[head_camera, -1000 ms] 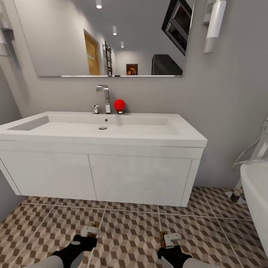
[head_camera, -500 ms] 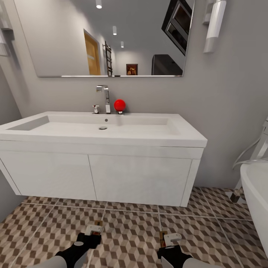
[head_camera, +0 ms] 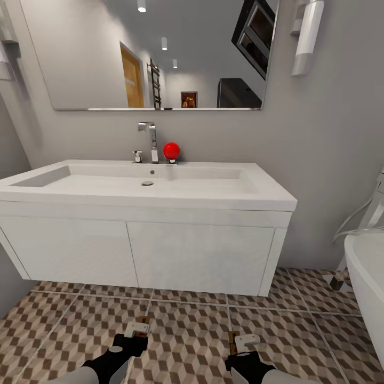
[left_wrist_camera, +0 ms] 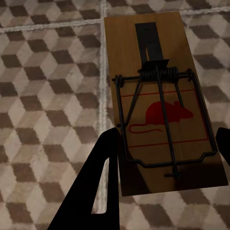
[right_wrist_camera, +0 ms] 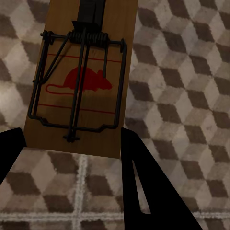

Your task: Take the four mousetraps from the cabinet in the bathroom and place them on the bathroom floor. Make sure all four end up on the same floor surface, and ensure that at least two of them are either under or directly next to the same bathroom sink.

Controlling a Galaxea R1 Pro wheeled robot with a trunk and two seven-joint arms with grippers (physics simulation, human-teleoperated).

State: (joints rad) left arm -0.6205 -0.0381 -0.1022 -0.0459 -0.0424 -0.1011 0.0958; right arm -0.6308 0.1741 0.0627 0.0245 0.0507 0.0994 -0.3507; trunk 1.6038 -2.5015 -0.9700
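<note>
Wooden mousetrap (left_wrist_camera: 160, 103) clamped between left pincer (left_wrist_camera: 165, 158) fingers, another mousetrap (right_wrist_camera: 81, 76) likewise in right pincer (right_wrist_camera: 72, 153).

Bathroom floor (head_camera: 186, 330): cube-pattern tiles, pale grout lines. Bathtub (head_camera: 368, 288) stands on it at 3 o'clock.

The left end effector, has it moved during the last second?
Yes. The left end effector moved forward and rightward, toward the white wall-hung vanity.

L tool (head_camera: 137, 327) clamped, R tool (head_camera: 241, 339) clamped, both arms low
</note>
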